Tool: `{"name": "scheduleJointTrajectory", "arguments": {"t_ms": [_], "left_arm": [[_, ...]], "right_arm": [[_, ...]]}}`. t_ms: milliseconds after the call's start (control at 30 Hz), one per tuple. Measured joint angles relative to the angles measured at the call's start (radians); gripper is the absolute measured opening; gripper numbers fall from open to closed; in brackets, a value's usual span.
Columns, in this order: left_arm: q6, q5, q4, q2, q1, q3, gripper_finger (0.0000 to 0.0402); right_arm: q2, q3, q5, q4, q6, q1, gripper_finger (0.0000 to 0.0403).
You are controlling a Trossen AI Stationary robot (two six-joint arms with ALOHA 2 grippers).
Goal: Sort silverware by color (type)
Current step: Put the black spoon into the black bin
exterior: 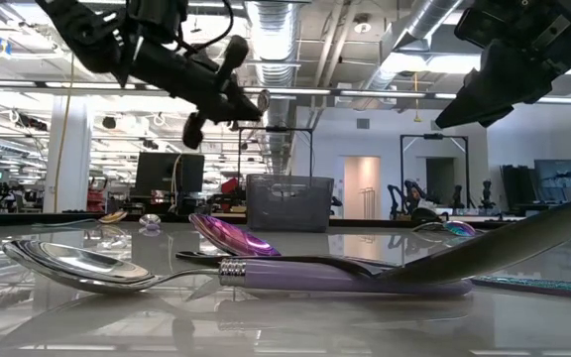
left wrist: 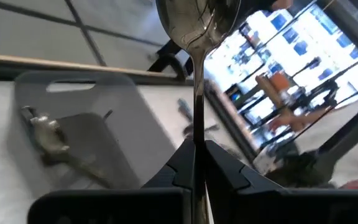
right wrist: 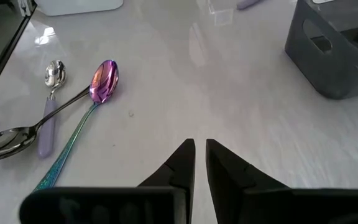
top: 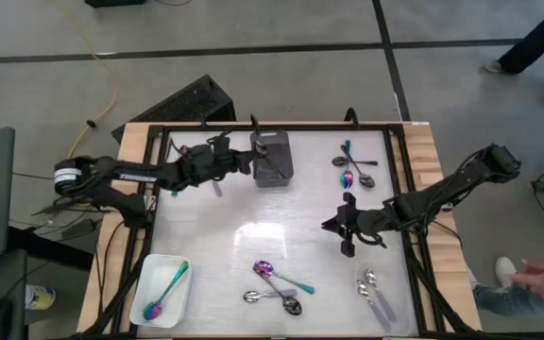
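Two arms are working from above: the left gripper (top: 250, 161) is hovering by the black bin (top: 274, 159) near the far edge, the right gripper (top: 335, 227) mid-table. Left wrist — fingers clenching a silver spoon (left wrist: 197, 37). Right wrist — fingers nearly closed, empty, near a rainbow spoon (right wrist: 79, 121).

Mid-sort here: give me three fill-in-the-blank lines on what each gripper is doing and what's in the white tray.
1. The left gripper is shut on a ____ spoon near the grey bin.
2. The right gripper holds ____; its fingers are nearly together.
3. The white tray holds one spoon with a ____ finish.

Missing words: silver; nothing; rainbow
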Motion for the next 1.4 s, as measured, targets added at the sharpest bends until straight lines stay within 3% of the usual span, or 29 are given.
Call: {"name": "scheduleJointTrajectory", "arguments": {"t_ms": [167, 333, 800, 1000, 1400], "left_arm": [[-0.036, -0.057, 0.125, 0.069, 0.009, 0.0, 0.0004], [-0.101, -0.148, 0.119, 0.133, 0.008, 0.015, 0.0004], [-0.153, -0.195, 0.104, 0.34, 0.022, 0.178, 0.0004], [-0.212, -0.267, 0.005, 0.347, 0.02, 0.179, 0.0004], [-0.224, -0.287, -0.018, 0.343, -0.016, 0.179, 0.0004]], "right_arm": [[0.0, 0.0, 0.0, -0.001, 0.0, 0.0, 0.0066], [0.0, 0.0, 0.0, 0.0, -0.015, 0.0, 0.0066], [0.0, 0.0, 0.0, 0.0, -0.025, 0.001, 0.0066], [0.0, 0.0, 0.0, 0.0, -0.034, 0.0, 0.0066], [0.0, 0.0, 0.0, 0.001, -0.051, -0.002, 0.0066]]}}
